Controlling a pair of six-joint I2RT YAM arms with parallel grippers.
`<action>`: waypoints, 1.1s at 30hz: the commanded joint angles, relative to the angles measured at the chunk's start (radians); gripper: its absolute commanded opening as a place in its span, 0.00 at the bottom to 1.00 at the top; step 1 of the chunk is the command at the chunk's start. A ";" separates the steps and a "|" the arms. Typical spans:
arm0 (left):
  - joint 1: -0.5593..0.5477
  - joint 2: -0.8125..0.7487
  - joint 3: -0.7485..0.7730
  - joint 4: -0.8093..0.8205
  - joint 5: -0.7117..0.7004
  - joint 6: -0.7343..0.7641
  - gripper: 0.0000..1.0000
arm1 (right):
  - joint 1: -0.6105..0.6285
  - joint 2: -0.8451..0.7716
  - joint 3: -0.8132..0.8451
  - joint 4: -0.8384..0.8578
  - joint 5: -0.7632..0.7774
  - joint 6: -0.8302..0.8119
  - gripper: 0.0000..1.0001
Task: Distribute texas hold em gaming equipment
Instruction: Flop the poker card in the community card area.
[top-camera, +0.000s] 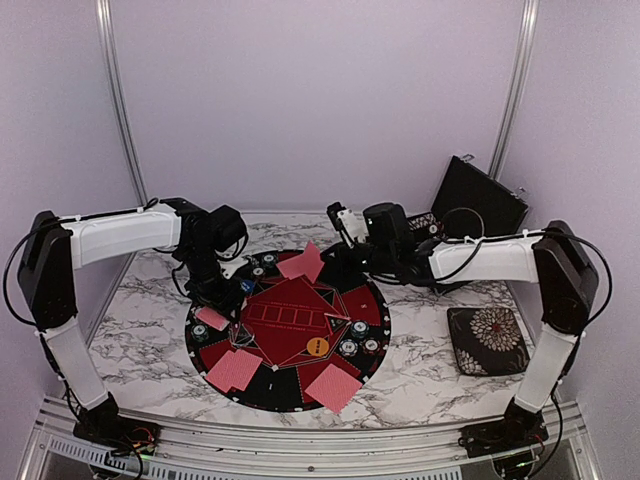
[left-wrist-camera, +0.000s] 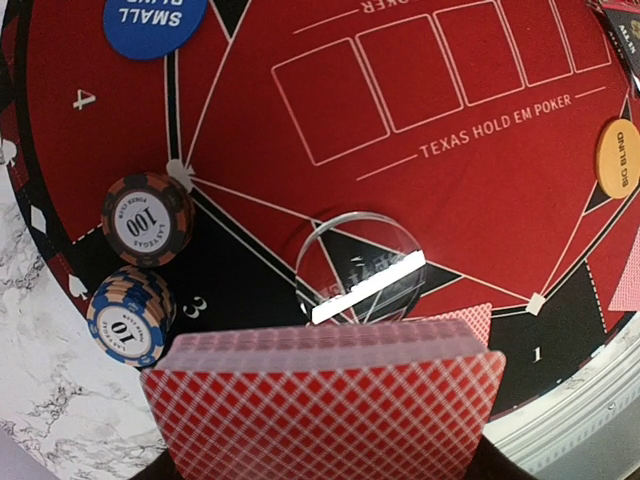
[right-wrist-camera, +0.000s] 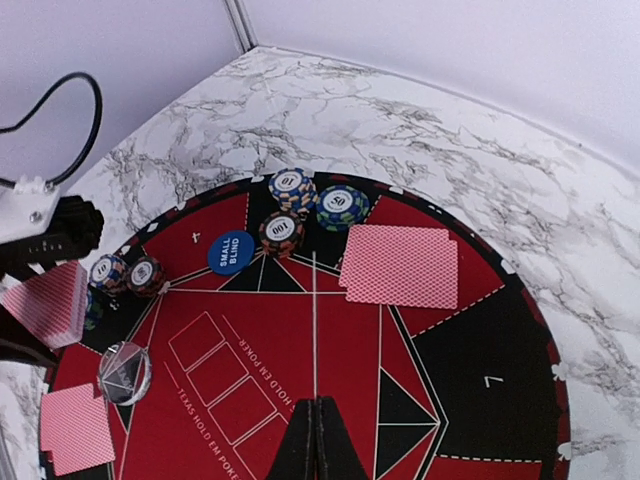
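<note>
deck (left-wrist-camera: 325, 400) clamped in left gripper (left-wrist-camera: 320, 470) over mat's (right-wrist-camera: 460, 330) left edge | 3 dealt card piles (top-camera: 301, 264) on mat rim | chips (left-wrist-camera: 147, 220): 2 stacks by deck, 3 at far rim | 2 blind discs (left-wrist-camera: 155, 22), 1 clear disc (left-wrist-camera: 360, 268) | right gripper (right-wrist-camera: 316, 440) pinched together, empty, over mat's far right part

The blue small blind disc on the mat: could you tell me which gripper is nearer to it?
Left. The left gripper, holding the deck of cards, hangs just beside the blue small blind disc. The right gripper, shut, hovers farther off, over the mat's far right part.
</note>
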 joint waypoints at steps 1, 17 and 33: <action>0.027 -0.068 -0.023 0.014 0.004 -0.012 0.46 | 0.106 0.017 0.043 0.022 0.272 -0.264 0.00; 0.042 -0.085 -0.040 0.014 0.012 -0.017 0.46 | 0.363 0.262 0.085 0.224 0.605 -0.686 0.00; 0.041 -0.079 -0.039 0.016 0.017 -0.014 0.46 | 0.334 0.219 0.105 0.061 0.286 -0.464 0.44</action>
